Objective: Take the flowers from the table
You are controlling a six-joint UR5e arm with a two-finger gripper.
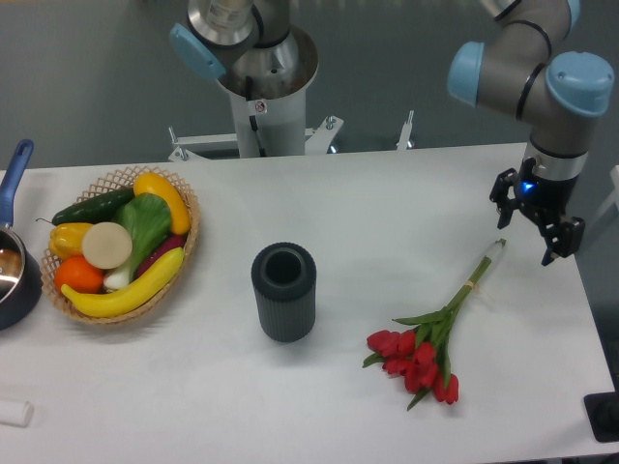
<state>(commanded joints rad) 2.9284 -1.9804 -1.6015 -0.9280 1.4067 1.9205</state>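
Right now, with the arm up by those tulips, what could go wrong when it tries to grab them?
The flowers lie flat on the table, and their stems are thin, so the open jaws of the gripper might close beside them or scrape the tabletop. The gripper hangs near the pale stem ends; gripped there, the heavy red heads might droop or slip out. The flowers lie near the table's right edge, so a nudge might push them off.

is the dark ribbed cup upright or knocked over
Upright. The dark ribbed cup stands on its base on the table, its round open mouth facing up. What is inside it cannot be told.
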